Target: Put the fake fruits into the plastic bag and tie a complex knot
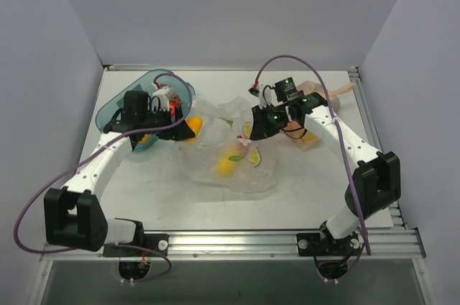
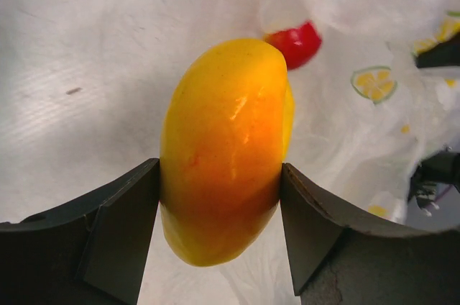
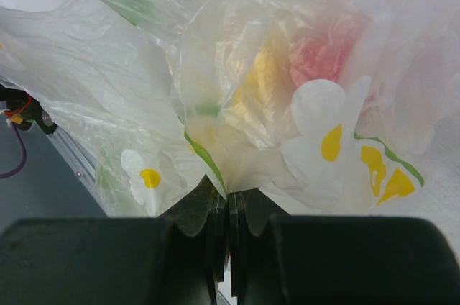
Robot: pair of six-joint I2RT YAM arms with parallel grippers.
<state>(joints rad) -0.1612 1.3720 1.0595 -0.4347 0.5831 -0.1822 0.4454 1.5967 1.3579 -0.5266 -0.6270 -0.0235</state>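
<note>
Pale grey walls box in a white surface, with both arms reaching in from its near edge. At the far left sits a teal tray. The left gripper is clamped on an orange fruit, a glossy yellow-to-orange piece standing upright between the two dark fingers, which press against its sides. From above, that fruit is just beside the tray's right end, at the left edge of the bag.

The bag lies crumpled in the middle of the surface, thin and clear (its film carries white flower shapes with yellow centres, plain in the right wrist view). Inside it a yellow fruit shows through the film. A green-rimmed slice lies just to its right; whether that slice is a toy or a print cannot be told. In the left wrist view a red fruit shows beyond the held one, against the plastic.

The right gripper is pinched tight on a fold of the bag's film at the bag's far right edge, and the plastic fans out from between its fingers. Behind the right arm, well apart from the tray, lies a peach bag, partly hidden by the arm.
</note>
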